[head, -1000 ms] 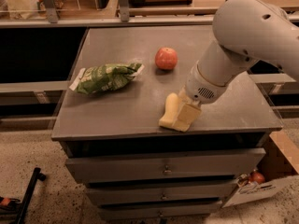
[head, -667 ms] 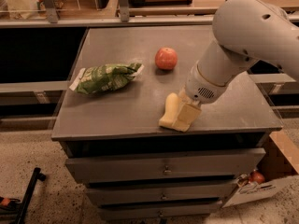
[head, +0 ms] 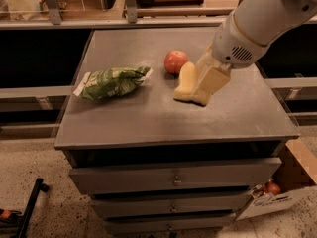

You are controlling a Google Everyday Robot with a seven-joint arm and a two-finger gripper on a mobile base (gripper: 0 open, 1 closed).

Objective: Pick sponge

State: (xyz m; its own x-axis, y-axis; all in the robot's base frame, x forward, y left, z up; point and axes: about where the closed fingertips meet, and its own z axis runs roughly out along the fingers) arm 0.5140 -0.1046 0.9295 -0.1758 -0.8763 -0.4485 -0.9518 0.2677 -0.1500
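The pale yellow sponge hangs upright with its wavy edge facing left, just right of the red-orange round fruit. My gripper reaches down from the white arm at the upper right and is shut on the sponge. One blocky pale finger shows on the sponge's right side; the other is hidden behind the sponge. The sponge's lower end sits a little above the grey cabinet top.
A green bag of greens lies on the left of the cabinet top. Drawers are below the front edge. A cardboard box stands on the floor at the right, and shelving runs along the back.
The gripper and the sponge have moved from near the front right of the top upward and back, toward the fruit. The sponge now stands more upright. The fruit and the bag have not moved.
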